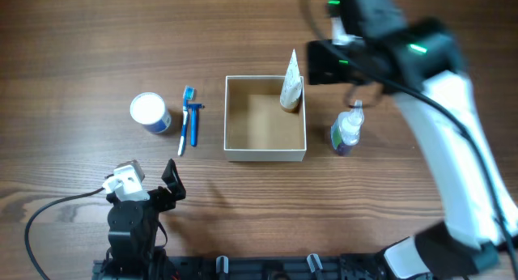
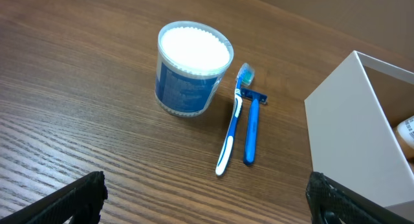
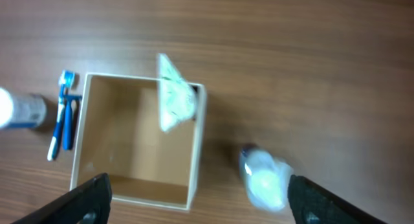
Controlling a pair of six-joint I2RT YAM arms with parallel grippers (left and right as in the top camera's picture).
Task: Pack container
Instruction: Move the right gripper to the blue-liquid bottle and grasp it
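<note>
The container (image 1: pixel 265 155) is a square white box with a tan inside, at mid table. A white toothpaste tube (image 1: pixel 290 84) leans in its far right corner. A small clear bottle (image 1: pixel 348 130) stands right of the box. A blue toothbrush (image 1: pixel 188 118) and a blue razor (image 1: pixel 194 126) lie left of it. My left gripper (image 2: pixel 207 204) is open and empty, low near the table's front, facing these. My right gripper (image 3: pixel 207 208) is open and empty, high above the box's right wall (image 3: pixel 197 146) and the bottle (image 3: pixel 265 179).
A round blue jar with a white lid (image 1: pixel 150 112) stands left of the toothbrush; it also shows in the left wrist view (image 2: pixel 193 68). The right arm (image 1: pixel 421 61) reaches over the table's far right. A black cable (image 1: pixel 48 215) loops at the front left.
</note>
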